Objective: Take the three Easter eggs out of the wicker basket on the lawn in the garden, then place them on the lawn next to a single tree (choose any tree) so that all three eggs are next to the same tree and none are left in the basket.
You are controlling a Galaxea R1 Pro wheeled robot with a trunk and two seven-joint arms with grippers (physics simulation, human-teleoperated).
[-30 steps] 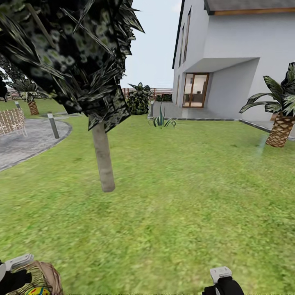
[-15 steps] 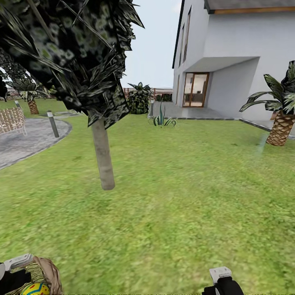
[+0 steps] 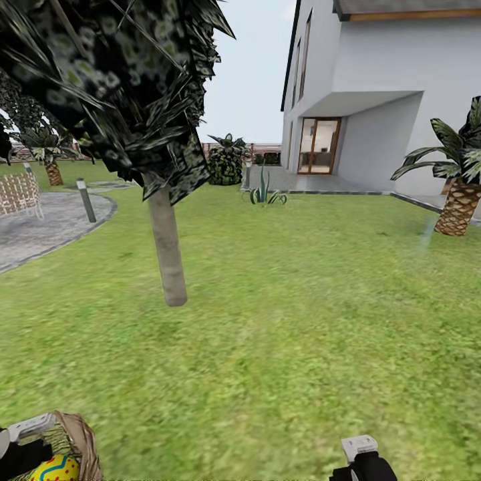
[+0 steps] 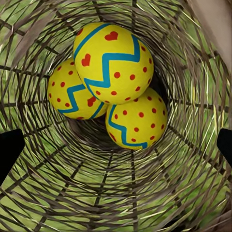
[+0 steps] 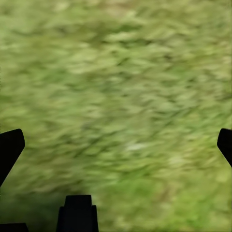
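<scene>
Head view: the robot is facing the slender pale-trunked tree with the round brown-tan wicker basket sitting at the lower left corner of the frame.

In the left wrist view the three yellow Easter eggs with blue zigzags and red dots are lying clustered together in the basket's bottom, and the left gripper is looking straight down into it with its fingers spread wide at both edges of the frame; whether it is carrying the basket I cannot tell. The right gripper is hanging parted and empty over blurred green lawn. Taking the topmost egg first would probably be wisest, since it is resting on the other two. Both arms are cut off at the head view's bottom edge, and the basket is mostly out of frame.
</scene>
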